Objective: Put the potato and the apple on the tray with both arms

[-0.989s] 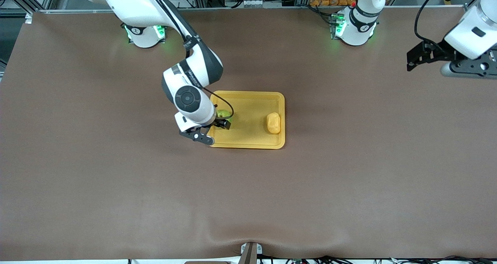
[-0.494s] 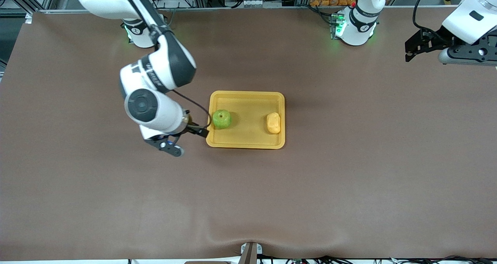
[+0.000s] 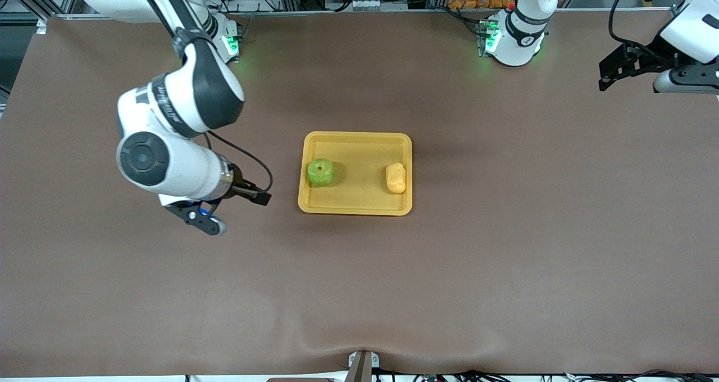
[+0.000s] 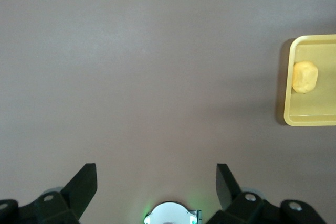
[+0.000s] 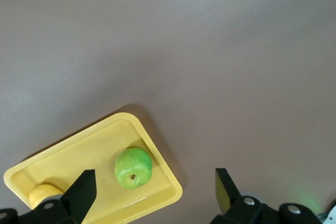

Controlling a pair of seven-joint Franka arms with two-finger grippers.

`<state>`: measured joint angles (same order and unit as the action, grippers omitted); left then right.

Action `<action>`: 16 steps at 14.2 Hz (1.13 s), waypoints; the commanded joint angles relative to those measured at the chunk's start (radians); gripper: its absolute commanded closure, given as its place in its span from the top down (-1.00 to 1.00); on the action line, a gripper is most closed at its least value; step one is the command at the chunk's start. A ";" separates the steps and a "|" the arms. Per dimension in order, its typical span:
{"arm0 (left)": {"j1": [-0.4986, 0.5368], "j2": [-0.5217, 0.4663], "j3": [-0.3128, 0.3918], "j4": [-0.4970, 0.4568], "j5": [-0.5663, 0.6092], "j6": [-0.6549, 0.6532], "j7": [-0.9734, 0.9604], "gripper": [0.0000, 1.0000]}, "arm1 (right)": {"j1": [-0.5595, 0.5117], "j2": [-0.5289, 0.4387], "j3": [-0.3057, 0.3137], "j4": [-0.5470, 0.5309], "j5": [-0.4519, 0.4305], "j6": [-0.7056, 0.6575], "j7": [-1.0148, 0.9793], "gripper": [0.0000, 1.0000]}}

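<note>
The yellow-orange tray lies mid-table. The green apple sits in it at the right arm's end, and the yellow-orange potato at the left arm's end. My right gripper is open and empty, over the bare table beside the tray toward the right arm's end. Its wrist view shows the apple and part of the tray between the open fingers, and the potato behind the left finger. My left gripper is open and empty, high over the table's left-arm end. Its wrist view shows the tray and the potato far off.
A brown cloth covers the table. The arm bases with green lights stand along the edge farthest from the front camera. A small bracket sits at the table's nearest edge.
My right gripper let go of the apple on the tray and drew back toward the right arm's end of the table. My left gripper shifted slightly near the table's corner.
</note>
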<state>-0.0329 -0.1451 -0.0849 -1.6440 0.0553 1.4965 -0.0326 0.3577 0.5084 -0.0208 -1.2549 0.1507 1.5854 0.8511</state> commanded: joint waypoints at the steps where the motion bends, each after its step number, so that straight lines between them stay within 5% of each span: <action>1: 0.004 0.025 -0.004 0.029 -0.003 -0.012 -0.001 1.00 | -0.065 -0.004 0.016 0.054 0.001 -0.067 -0.068 1.00; 8: 0.004 0.042 -0.006 0.050 -0.014 -0.021 -0.015 1.00 | -0.232 -0.091 0.016 0.051 -0.003 -0.087 -0.427 1.00; 16: 0.002 0.022 -0.015 0.030 -0.022 -0.050 -0.016 1.00 | -0.359 -0.156 0.016 0.040 -0.104 -0.142 -0.779 1.00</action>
<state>-0.0344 -0.1154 -0.0937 -1.6218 0.0522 1.4607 -0.0394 0.0312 0.3896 -0.0240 -1.1961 0.0824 1.4517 0.1407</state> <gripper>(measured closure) 0.000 0.000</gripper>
